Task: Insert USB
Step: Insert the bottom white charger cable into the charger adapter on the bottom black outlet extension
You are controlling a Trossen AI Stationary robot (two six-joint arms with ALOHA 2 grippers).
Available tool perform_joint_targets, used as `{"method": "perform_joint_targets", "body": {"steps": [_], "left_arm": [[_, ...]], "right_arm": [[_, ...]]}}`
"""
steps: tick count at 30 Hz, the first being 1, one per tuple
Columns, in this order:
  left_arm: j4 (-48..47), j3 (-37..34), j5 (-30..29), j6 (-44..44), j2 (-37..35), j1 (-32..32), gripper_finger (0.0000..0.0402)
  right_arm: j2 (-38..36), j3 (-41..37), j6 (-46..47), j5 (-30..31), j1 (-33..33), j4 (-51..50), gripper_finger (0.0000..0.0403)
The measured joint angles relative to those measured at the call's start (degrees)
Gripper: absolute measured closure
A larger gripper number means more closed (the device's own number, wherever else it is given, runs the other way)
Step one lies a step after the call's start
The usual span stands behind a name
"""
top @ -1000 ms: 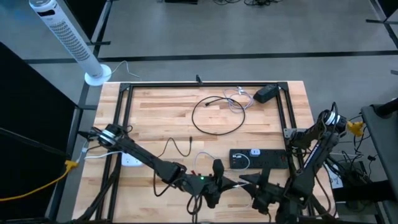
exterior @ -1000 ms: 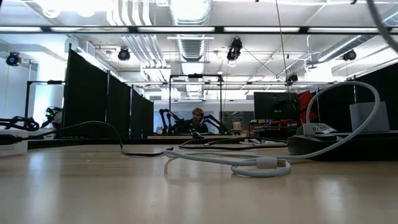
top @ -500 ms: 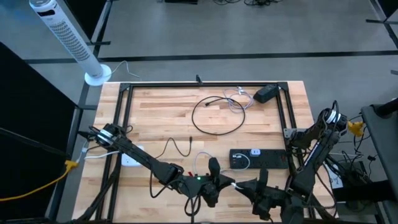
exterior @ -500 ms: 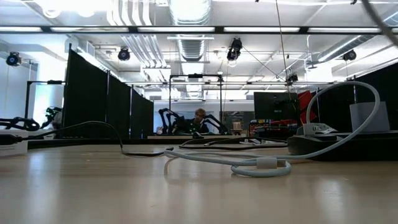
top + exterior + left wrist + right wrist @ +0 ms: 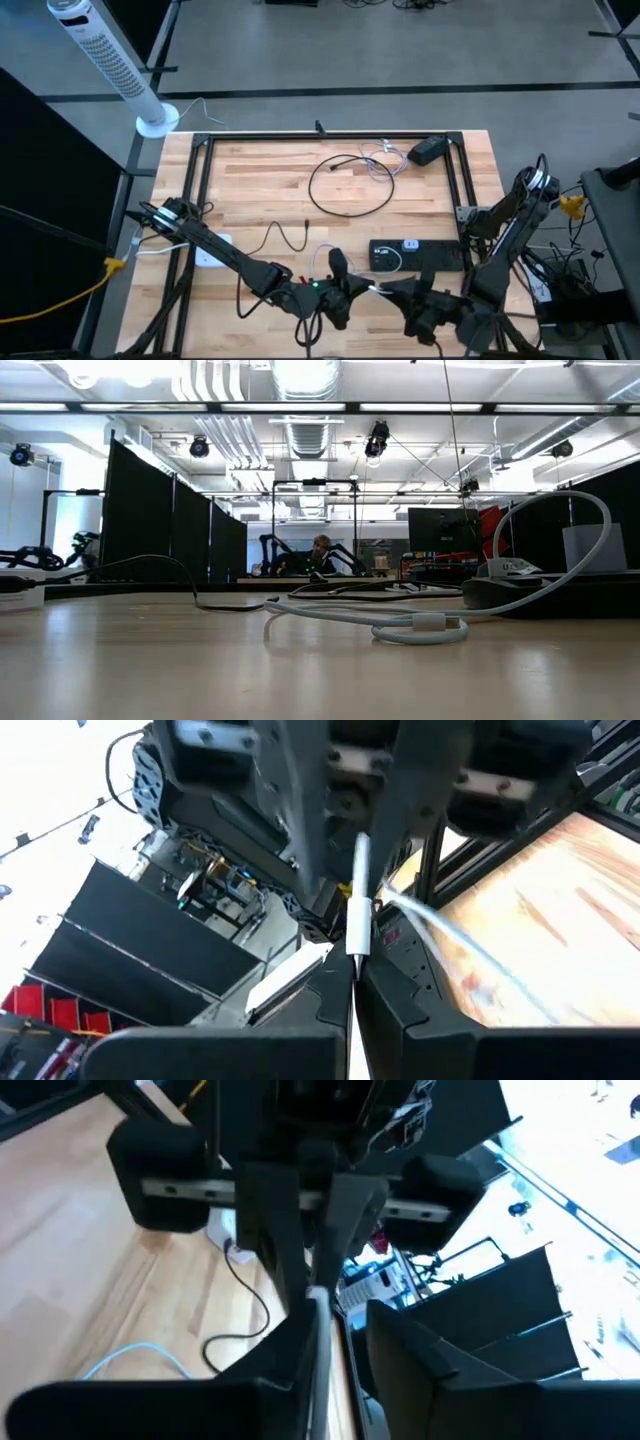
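Observation:
A white USB plug (image 5: 357,932) with a bare metal end is held in the air over the table's near edge, between my two grippers, which face each other. My left gripper (image 5: 360,290) comes from the table's left and is shut on the plug's metal end. My right gripper (image 5: 386,291) comes from the right and is part open around the plug's white cable. The plug's white cable (image 5: 398,264) curves away toward the black power strip (image 5: 430,256), which lies flat on the table. My left gripper pinches the plug's metal end between its two fingers, roughly level, from the table's left. The plug lies along the fingers, metal end pointing into them, lifted clear of the table. The cable trails off slack. My right gripper has the plug's white cable between its two fingers (image 5: 318,870), coming roughly level from the table's right, opposite my left gripper. In the right wrist view the cable (image 5: 318,1296) sits close against one finger. The plug stays clear of the table.
A black cable loop (image 5: 350,185), a tangle of thin white cable (image 5: 377,160) and a black adapter (image 5: 430,150) lie at the far right. A white box (image 5: 210,256) and a thin black cord (image 5: 285,235) lie near the left arm. A dark frame (image 5: 300,135) borders the table.
My right gripper has risen opposite my left gripper, rolling at the wrist; the plug's white cable now stands between its fingers. My left gripper has stayed about where it was, still holding the plug.

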Motion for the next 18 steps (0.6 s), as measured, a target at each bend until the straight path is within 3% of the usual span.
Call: {"method": "perform_joint_targets", "body": {"steps": [9,13,18], "left_arm": [[-0.19,-0.07,0.0,-0.15,0.0,-0.04,0.0401],[-0.3,-0.07,0.0,-0.57,0.0,-0.02,0.0401],[-1.32,-0.07,-0.95,-1.08,-0.03,-0.02,0.0401]], "right_arm": [[-0.82,0.02,0.93,-5.78,-2.0,-2.37,0.0239],[0.12,0.02,1.15,-5.81,-3.32,-2.5,0.0241],[0.26,0.02,1.19,-5.95,-3.58,-2.43,0.0275]]}}
